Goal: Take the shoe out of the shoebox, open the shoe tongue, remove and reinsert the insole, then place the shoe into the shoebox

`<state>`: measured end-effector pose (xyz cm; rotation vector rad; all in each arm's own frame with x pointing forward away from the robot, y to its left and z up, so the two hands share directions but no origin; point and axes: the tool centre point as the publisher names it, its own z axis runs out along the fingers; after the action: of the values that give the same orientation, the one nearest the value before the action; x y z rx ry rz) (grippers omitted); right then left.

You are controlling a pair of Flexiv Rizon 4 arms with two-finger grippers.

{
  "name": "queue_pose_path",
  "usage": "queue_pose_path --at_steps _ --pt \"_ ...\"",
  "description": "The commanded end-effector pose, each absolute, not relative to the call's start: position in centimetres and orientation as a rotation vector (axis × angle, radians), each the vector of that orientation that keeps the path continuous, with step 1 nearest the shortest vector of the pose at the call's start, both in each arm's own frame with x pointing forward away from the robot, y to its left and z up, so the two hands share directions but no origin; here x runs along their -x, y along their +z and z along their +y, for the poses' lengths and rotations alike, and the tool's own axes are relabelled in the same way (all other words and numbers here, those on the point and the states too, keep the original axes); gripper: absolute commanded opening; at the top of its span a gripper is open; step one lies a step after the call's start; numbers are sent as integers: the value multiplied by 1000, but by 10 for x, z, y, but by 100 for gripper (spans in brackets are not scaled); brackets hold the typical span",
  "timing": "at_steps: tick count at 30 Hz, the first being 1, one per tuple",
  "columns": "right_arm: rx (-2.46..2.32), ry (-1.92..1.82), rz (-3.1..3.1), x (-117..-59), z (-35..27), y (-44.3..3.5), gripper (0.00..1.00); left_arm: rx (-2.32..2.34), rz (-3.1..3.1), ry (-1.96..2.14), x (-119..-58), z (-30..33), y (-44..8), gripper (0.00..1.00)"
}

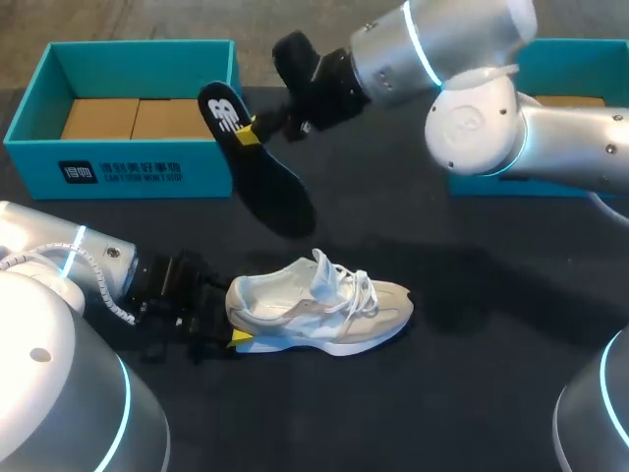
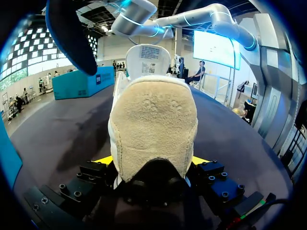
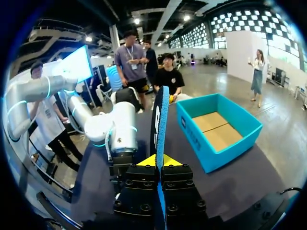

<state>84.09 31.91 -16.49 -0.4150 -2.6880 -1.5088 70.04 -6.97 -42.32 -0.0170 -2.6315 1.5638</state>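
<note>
Between the right gripper (image 3: 158, 161) fingers, the insole (image 3: 160, 115) is pinched, aloft; left gripper (image 2: 152, 162) apparently clamps the shoe (image 2: 153, 120) heel between its own. Insole out; reinsertion next, needing alignment with the opening.

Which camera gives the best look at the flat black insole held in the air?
The head view: the flat black insole shows nearly its whole length, pinched by the right end effector. The right wrist view sees the insole edge-on; the left wrist view catches only part.
</note>
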Motion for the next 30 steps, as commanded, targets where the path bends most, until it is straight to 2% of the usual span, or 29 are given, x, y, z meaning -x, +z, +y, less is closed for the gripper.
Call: queue_pose_path --at_steps 1,11,12,13,30 --pt "435 -1548 -2698 -836 314 -161 0 17 -2634 1560 -701 -71 -426 0" --pt "466 -1567 -2708 -836 313 -159 0 17 -2634 1560 -701 -71 -426 0" --pt "466 -1567 -2708 -836 313 -159 5 17 -2634 1560 -701 -71 -426 0" --pt "466 -1567 -2708 -836 313 -159 0 17 -2634 1560 -701 -71 -426 0" --pt "466 -1567 -2708 -836 313 -159 0 17 -2634 1560 -701 -71 -426 0"
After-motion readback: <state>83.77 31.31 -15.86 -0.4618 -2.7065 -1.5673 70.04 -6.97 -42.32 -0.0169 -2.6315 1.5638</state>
